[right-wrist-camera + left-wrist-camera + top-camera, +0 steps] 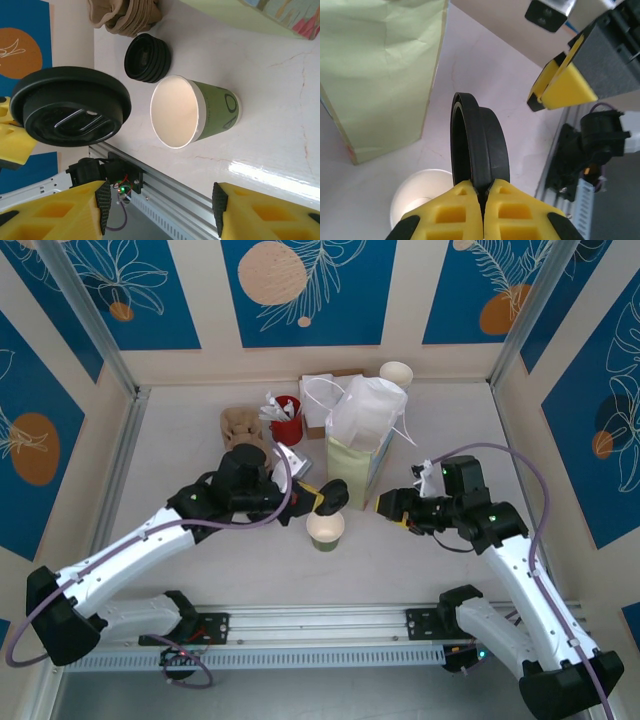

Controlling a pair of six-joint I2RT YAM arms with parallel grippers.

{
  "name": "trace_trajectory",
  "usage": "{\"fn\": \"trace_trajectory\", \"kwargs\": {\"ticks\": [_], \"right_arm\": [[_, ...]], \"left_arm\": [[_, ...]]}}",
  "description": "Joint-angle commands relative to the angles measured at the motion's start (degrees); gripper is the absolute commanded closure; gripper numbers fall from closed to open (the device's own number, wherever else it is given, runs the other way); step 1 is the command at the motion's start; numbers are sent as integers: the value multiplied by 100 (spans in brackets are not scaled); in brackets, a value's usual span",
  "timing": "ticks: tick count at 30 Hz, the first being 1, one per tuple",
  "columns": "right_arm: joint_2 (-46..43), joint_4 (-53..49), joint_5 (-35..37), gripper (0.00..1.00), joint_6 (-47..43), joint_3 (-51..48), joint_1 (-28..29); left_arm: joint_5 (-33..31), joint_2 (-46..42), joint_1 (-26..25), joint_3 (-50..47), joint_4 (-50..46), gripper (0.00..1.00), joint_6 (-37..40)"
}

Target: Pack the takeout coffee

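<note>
While my left gripper (482, 195) clamps the lid (480, 137) by its rim near the cup (325, 528), my right gripper (388, 505) hangs open, empty. Cup stands uncapped on the table (430, 575) before the bag (350, 472). Nothing packed yet; left, I judge: lid on, cup into bag.

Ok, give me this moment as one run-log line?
left fingers: shut on black lid | right fingers: open, empty | cup: upright, lidless | green bag: standing behind cup
</note>
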Motion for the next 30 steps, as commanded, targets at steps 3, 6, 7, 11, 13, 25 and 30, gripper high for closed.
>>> {"fn": "trace_trajectory", "kwargs": {"ticks": [3, 6, 7, 11, 13, 25, 30], "right_arm": [[-46, 258, -148, 42, 303, -262, -26], [-45, 448, -255, 42, 425, -463, -13], [-51, 503, -265, 42, 466, -523, -18], [-47, 771, -309, 43, 625, -768, 25], [-49, 889, -313, 43, 684, -855, 65], [-7, 1440, -190, 43, 1132, -1264, 283], [35, 1599, -91, 44, 1339, -1389, 448]], "left_arm": [[745, 115, 345, -47, 139, 95, -919], [1011, 167, 523, -250, 425, 94, -1273], [1128, 197, 552, -318, 548, 94, -1347], [1499, 375, 631, -535, 904, 94, -1591], [1549, 446, 646, -589, 911, 94, -1617], [1860, 675, 941, -1105, 1478, 94, -2066], [1927, 690, 1002, -1301, 1587, 94, -2224]]}}
